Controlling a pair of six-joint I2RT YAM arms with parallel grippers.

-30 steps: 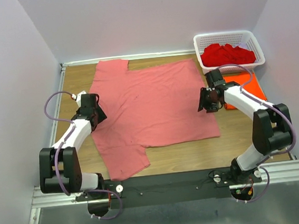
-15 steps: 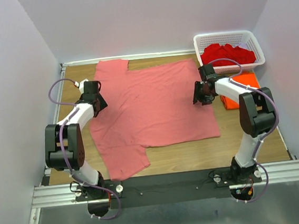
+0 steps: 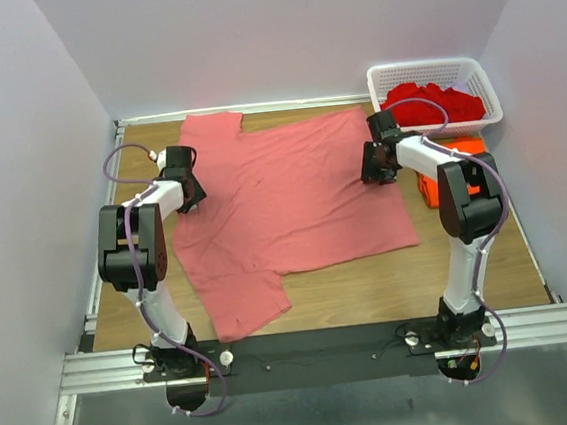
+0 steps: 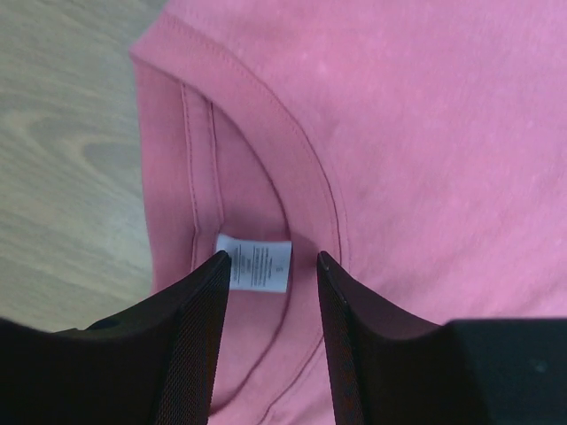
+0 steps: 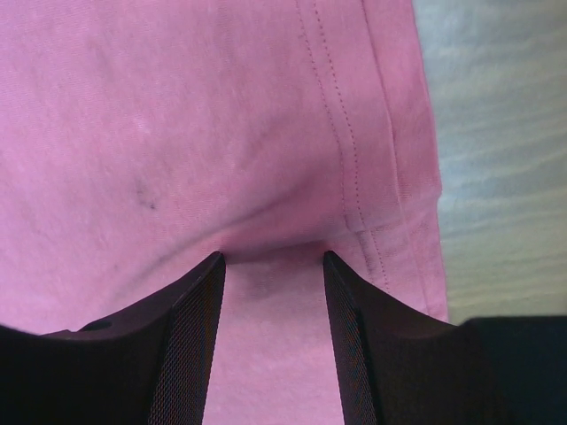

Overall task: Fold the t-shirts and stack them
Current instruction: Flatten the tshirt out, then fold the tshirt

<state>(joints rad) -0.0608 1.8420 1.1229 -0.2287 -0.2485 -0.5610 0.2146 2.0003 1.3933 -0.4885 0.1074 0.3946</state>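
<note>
A large salmon-pink t-shirt (image 3: 287, 197) lies spread flat on the wooden table. My left gripper (image 3: 187, 186) is open and low over its collar at the left edge. In the left wrist view (image 4: 270, 257) the jaws straddle the collar with its white label (image 4: 255, 264). My right gripper (image 3: 376, 166) is open at the shirt's right hem. In the right wrist view (image 5: 273, 255) its tips press on the cloth, which puckers between them. A folded orange t-shirt (image 3: 450, 171) lies at the right. Deep red t-shirts (image 3: 432, 103) fill the basket.
The white lattice basket (image 3: 493, 92) stands at the back right corner, right behind the orange shirt. Walls close in the table on the left, back and right. Bare wood (image 3: 371, 284) shows along the near edge and in a strip on the left.
Both grippers have moved toward the far side along the pink shirt's left and right edges. The shirt has shifted slightly, its right edge drawn a little farther back.
</note>
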